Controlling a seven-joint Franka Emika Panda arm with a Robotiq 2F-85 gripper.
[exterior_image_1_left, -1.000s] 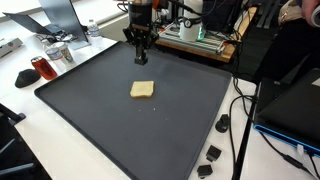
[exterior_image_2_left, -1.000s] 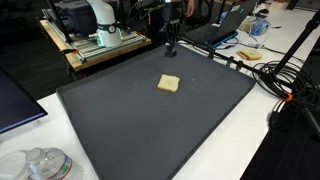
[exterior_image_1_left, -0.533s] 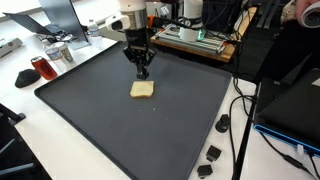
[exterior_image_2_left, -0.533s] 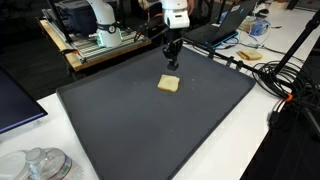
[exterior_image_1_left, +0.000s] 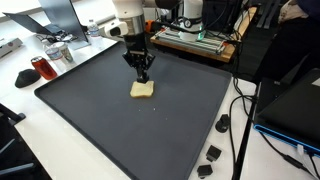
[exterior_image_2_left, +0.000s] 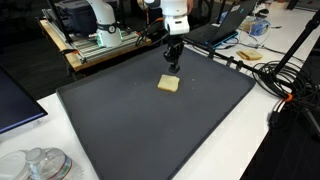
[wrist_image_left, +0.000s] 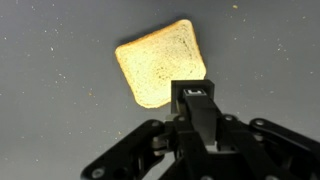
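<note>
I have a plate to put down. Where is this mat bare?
The dark grey mat is bare all round the tan square bread slice, widest toward its near edge. The shut black gripper hangs over the slice's far side. Small black parts and cables crowd the white table beside it.

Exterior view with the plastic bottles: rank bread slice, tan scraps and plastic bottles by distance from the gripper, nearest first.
From the gripper:
1. bread slice, on the mat, right under it.
2. tan scraps, just off the mat's right corner.
3. plastic bottles, bottom-left, across the mat.
</note>
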